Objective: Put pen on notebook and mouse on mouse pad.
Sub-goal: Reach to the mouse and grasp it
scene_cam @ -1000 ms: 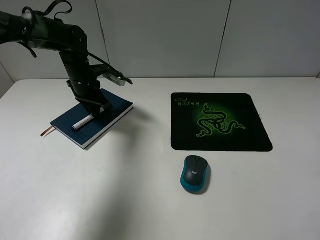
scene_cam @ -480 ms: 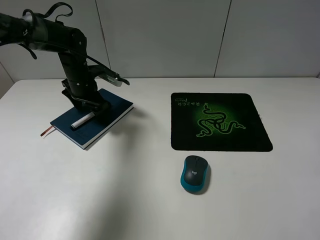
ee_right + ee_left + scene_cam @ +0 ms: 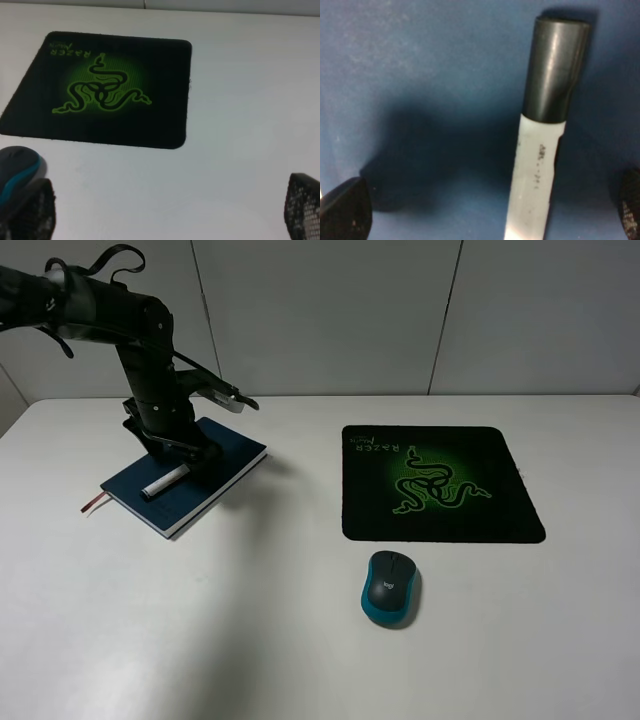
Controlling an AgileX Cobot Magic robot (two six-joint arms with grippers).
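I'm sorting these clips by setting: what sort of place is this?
Probably a lab or office test bench: a white table against plain wall panels, laid out with desk items: a navy notebook, a snake-emblem mouse pad and a wireless mouse.

A matte black, jointed left arm [image 3: 135, 325] carries looped black cables [image 3: 112, 258] and a pale grey bracket [image 3: 225, 393]; the fingertips [image 3: 301, 205] of the right gripper [image 3: 165, 207] are black and mesh-textured.

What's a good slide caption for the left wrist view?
The left tool, open, straddles the pen lying on the notebook.
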